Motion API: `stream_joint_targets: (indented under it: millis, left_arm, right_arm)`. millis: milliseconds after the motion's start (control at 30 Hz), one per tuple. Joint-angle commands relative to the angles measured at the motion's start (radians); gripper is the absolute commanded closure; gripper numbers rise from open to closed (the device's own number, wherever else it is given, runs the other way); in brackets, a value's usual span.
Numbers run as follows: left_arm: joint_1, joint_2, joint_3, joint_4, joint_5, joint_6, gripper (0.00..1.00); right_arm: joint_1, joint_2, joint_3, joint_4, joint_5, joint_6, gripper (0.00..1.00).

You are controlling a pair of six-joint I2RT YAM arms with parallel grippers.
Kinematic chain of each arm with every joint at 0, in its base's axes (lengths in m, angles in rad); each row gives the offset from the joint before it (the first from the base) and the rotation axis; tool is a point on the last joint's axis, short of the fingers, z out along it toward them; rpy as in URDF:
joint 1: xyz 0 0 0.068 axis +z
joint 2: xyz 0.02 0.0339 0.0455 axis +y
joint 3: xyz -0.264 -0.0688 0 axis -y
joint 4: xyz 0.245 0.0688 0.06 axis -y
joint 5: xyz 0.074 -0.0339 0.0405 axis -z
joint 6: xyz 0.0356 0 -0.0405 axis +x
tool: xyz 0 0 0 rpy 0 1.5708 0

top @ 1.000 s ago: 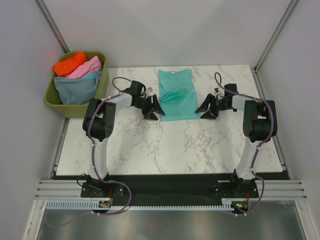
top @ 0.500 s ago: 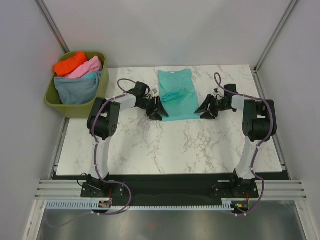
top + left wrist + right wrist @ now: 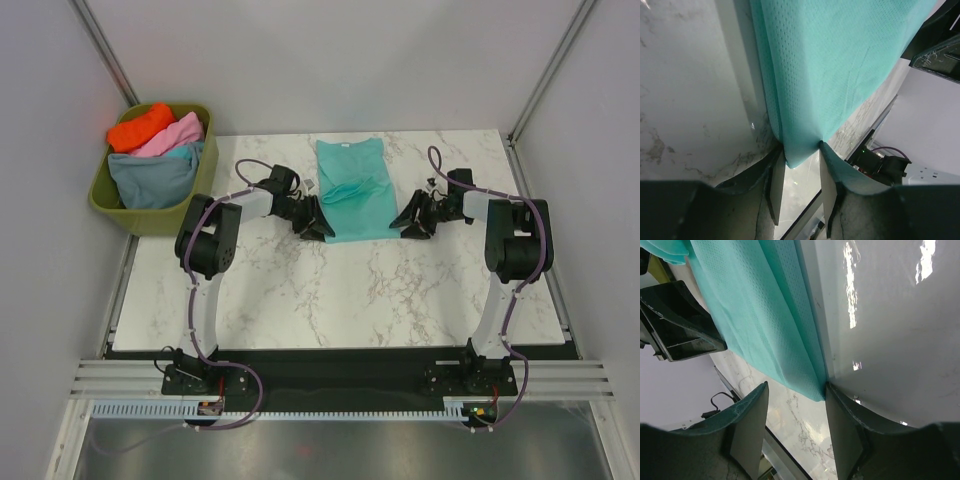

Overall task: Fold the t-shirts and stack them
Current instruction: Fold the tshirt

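A teal-green t-shirt (image 3: pixel 353 190) lies partly folded, long and narrow, on the marble table (image 3: pixel 340 290). My left gripper (image 3: pixel 318 224) is at its near left corner. In the left wrist view the jaws (image 3: pixel 802 150) are partly open, with the corner of the shirt (image 3: pixel 830 65) between the fingertips. My right gripper (image 3: pixel 409 222) is at the near right corner. In the right wrist view it (image 3: pixel 796 386) is partly open, and the corner of the shirt (image 3: pixel 755 315) lies against one finger. The orange (image 3: pixel 140 126), pink (image 3: pixel 172 136), light teal (image 3: pixel 186 152) and slate blue-grey (image 3: pixel 150 180) t-shirts lie in the tub.
The olive-green tub (image 3: pixel 110 204) stands off the table's far left corner. Grey walls close in the back and both sides. The arm bases are bolted to the rail at the near edge (image 3: pixel 340 380).
My left gripper has moved right, onto the shirt's near left corner. My right gripper has barely moved. The shirt lies as before.
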Motion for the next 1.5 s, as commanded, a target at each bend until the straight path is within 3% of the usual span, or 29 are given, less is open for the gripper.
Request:
stream_joint_targets:
  millis: [0,133,233,500,967,1233,1300,1333,1467]
  left_arm:
    - [-0.005,0.0,-0.014,0.004,-0.017,-0.022,0.57]
    - [-0.005,-0.008,-0.017,-0.011,-0.025,-0.022,0.43]
    - [-0.005,-0.022,-0.023,-0.034,-0.031,-0.018,0.39]
    - [-0.005,-0.032,-0.074,-0.034,-0.031,-0.018,0.39]
    - [-0.011,-0.016,-0.086,-0.034,-0.031,-0.018,0.39]
    - [-0.016,0.009,-0.069,-0.034,-0.031,-0.018,0.39]
    - [-0.017,0.012,-0.067,0.015,-0.036,-0.015,0.38]
    - [-0.017,0.015,-0.066,0.018,-0.033,-0.053,0.97]
    - [-0.02,0.027,-0.064,0.046,-0.026,-0.07,0.98]
  right_arm:
    - [0.002,-0.025,-0.013,-0.05,0.032,-0.047,0.43]
    - [0.0,-0.048,-0.025,-0.068,0.025,-0.056,0.42]
    - [0.002,-0.068,-0.053,-0.075,0.02,-0.054,0.42]
    - [0.002,-0.059,-0.112,-0.053,0.042,-0.059,0.42]
    - [0.006,0.077,0.042,-0.016,0.074,-0.051,0.44]
    - [0.006,0.061,0.023,-0.016,0.074,-0.059,0.52]
    - [0.006,0.053,0.016,-0.013,0.074,-0.064,0.58]
    - [0.008,0.048,0.01,-0.012,0.077,-0.067,0.61]
    - [0.006,0.042,0.001,0.007,0.08,-0.061,0.64]
